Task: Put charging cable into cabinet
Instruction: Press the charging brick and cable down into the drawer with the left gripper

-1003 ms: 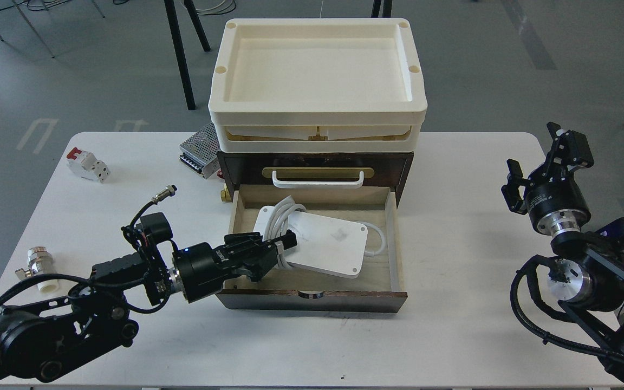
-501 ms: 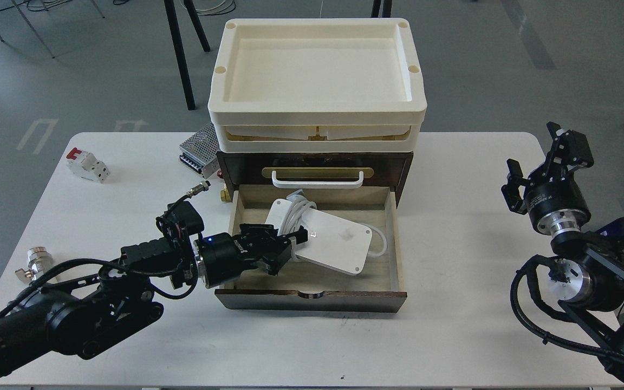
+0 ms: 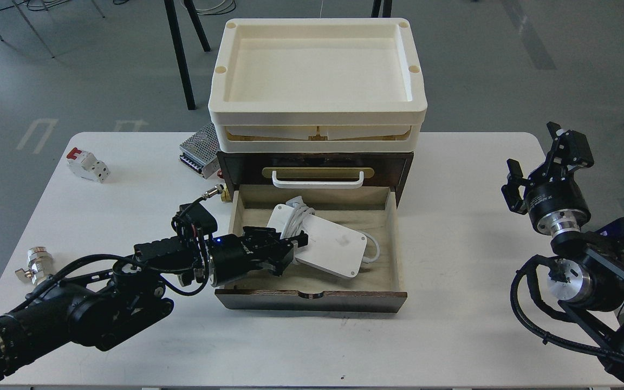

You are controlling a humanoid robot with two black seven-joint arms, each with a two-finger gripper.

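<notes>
Cable: charging cable [image 3: 320,241] lies inside the open drawer [image 3: 393,238] of the cabinet [image 3: 314,162], left of middle, its cord wound round the far-left end and a loop trailing off to the right.
Left gripper: left gripper [image 3: 294,245] reaches over the drawer's left wall, its fingers closed on the cable's wrapped near-left end.
Change: over the last second the left arm has pushed right and farther in, carrying the cable from a raised tilt near the front to a lower, flatter pose deeper in the drawer.
Meaning: placement looks nearly done; whether the adapter rests fully on the drawer floor I cannot tell.
Next: judging by this, the gripper should let go and draw back left, clear of the drawer wall and the cord.
Risk: cord could snag on a finger during withdrawal and drag the adapter back out.
Right gripper: right gripper [image 3: 534,157] hovers over the desk [image 3: 453,336] at the far right, well apart from the cabinet, fingers spread and holding nothing.
Drawer: pulled fully out; probably needs shutting afterward.
Tray: cream tray [image 3: 317,70] sits on top of the cabinet.
</notes>
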